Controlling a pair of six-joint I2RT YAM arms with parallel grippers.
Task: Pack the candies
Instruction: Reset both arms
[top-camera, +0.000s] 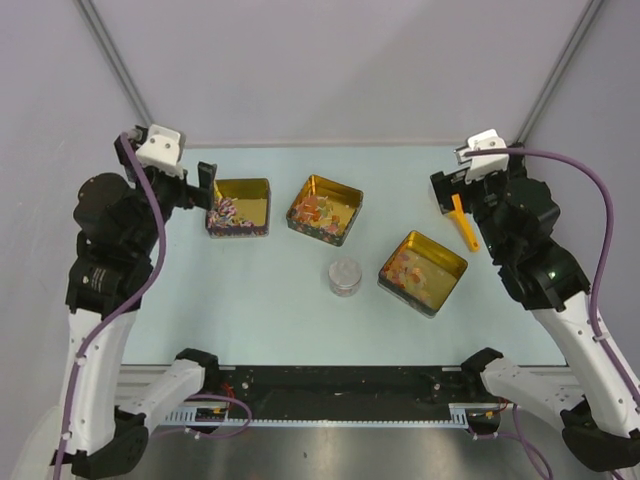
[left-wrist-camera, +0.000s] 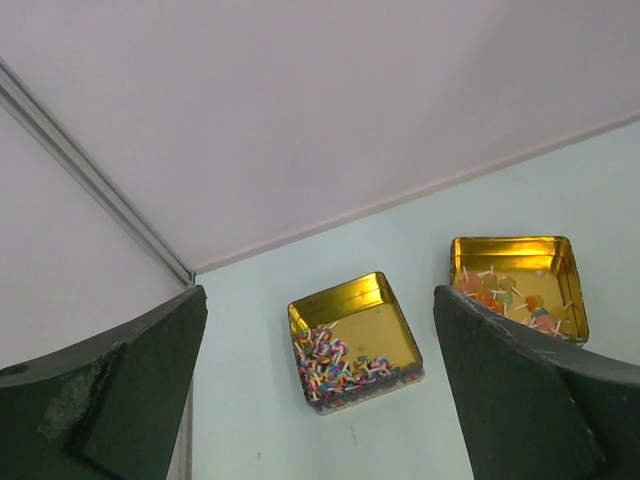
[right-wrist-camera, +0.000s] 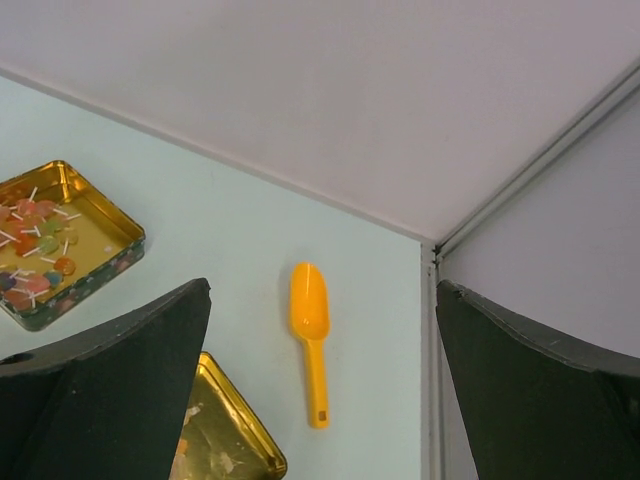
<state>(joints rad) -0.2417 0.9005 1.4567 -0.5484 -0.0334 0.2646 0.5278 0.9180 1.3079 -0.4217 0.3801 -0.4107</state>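
The candies (left-wrist-camera: 335, 365), tiny glossy beads in red, white, purple and yellow, are lying heaped in the leftmost gold tin (top-camera: 240, 207), a shallow square box of shiny metal with a dark patterned outer wall. The heap is forming a loose L-shaped band, its longer run following the wall nearest the arms and its shorter run climbing the tin's left wall, leaving the rest of the mirror-like floor bare. The left claw (left-wrist-camera: 320, 310) is hanging above the desk (top-camera: 280, 310) just left of that tin, pointing level, its flat matte-black fingers (left-wrist-camera: 130, 400) spread wide and gripping nothing. A middle tin (top-camera: 325, 210), turned slightly askew, is holding round orange and red sweets on thin white sticks, and a third tin (top-camera: 423, 272), rotated like a diamond, is sitting to the right with a thin scatter of sweets. A small clear round jar (top-camera: 345, 277) is standing between them, nearer the arms. The right claw (right-wrist-camera: 322, 295) is hovering at the far right, also gaping wide and empty, over a smooth orange plastic scoop (right-wrist-camera: 310, 335) lying flat, bowl toward the back wall and handle toward the arms.
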